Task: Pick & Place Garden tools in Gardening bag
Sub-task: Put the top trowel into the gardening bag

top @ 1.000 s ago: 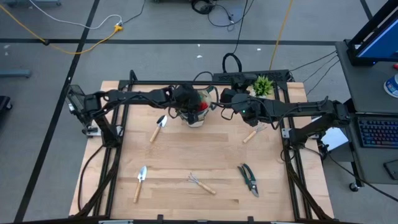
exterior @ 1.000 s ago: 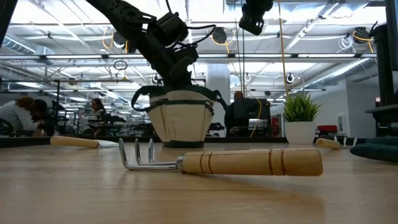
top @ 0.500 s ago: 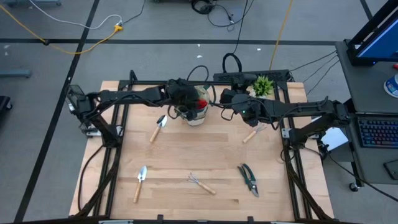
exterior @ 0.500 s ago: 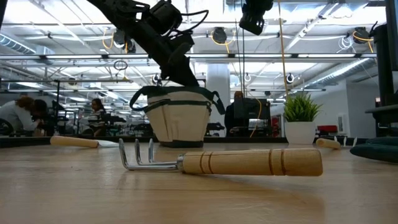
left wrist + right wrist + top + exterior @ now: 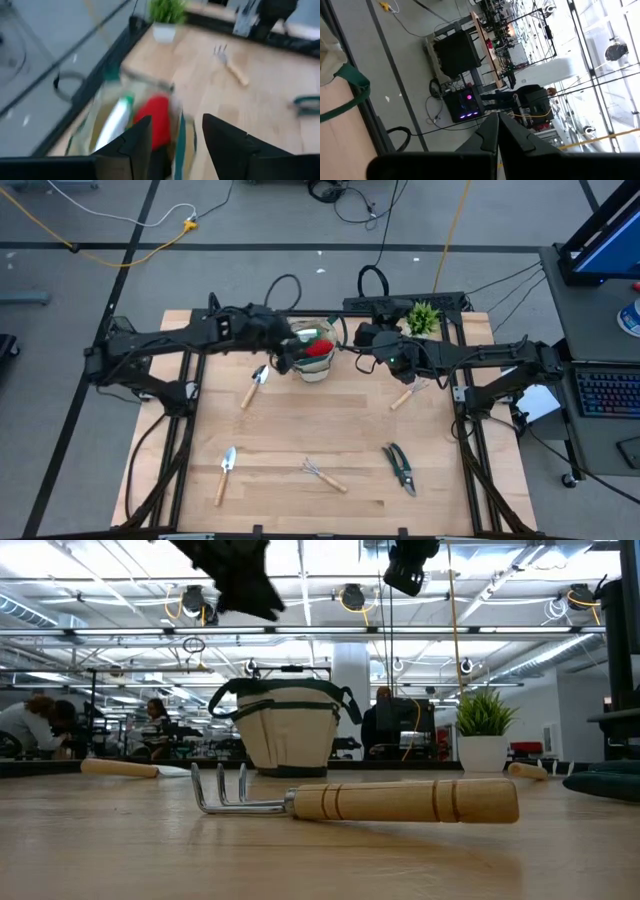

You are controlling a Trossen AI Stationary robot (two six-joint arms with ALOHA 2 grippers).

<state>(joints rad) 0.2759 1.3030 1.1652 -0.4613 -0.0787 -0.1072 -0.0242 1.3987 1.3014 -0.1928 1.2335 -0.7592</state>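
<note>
Nearest the front edge of the table [image 5: 330,415] lie three tools in a row: a small trowel [image 5: 225,473] toward the left, a hand rake [image 5: 323,475] with a wooden handle in the middle, and dark-handled pruning shears [image 5: 401,468] toward the right, all well apart from one another. In the low view the rake [image 5: 360,800] lies on its side across the foreground. Farther back, a second trowel [image 5: 254,386] lies left of centre, near the bag, and another wooden-handled tool [image 5: 406,395] lies under the right arm. At the far side stands the gardening bag [image 5: 313,352], upright, holding a red glove [image 5: 317,347] and a white bottle with a green top; the left wrist view shows both inside it [image 5: 150,120]. A small potted plant [image 5: 423,318] stands at the far right corner. The left gripper [image 5: 287,353] hangs above the bag's left rim, its fingers [image 5: 132,145] apart and holding nothing; in the low view it is raised clear of the bag [image 5: 288,730]. The right gripper [image 5: 366,337] waits just right of the bag, raised, fingers pressed together and empty
</note>
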